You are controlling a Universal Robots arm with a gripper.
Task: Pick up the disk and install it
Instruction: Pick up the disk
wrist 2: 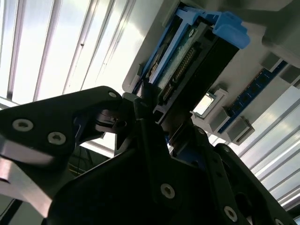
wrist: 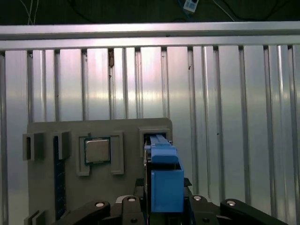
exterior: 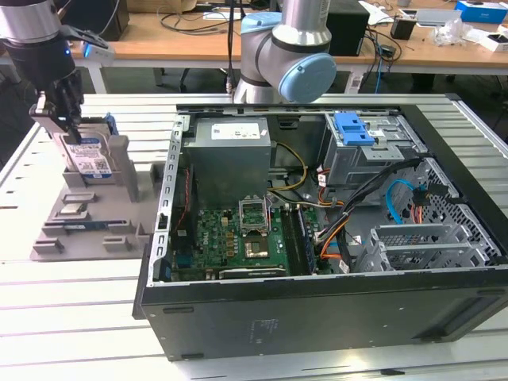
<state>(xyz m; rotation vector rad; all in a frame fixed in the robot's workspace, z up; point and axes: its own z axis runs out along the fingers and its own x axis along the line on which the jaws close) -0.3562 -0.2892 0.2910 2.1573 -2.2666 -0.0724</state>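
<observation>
Frankly, the worry sat right at my claw (exterior: 60, 121). The disk (wrist: 164, 182) stood on edge in a slot of the grey holder (exterior: 121, 173), and I judged that any pull off the slot's line would jam its blue rails, drag the holder along the table (wrist: 234, 117), or let the disk slip free. The claw was pinching the disk, not merely spread about it. The disk's upper edge lay inside the claw, and the rest of it reached below the claw into the holder. Just beyond the claw, a processor chip (wrist: 97, 150) lay flat in its own recess. Well apart from the claw, toward the exterior view's right, the open computer case (exterior: 317, 321) waited with its drive cage (exterior: 373, 151).
</observation>
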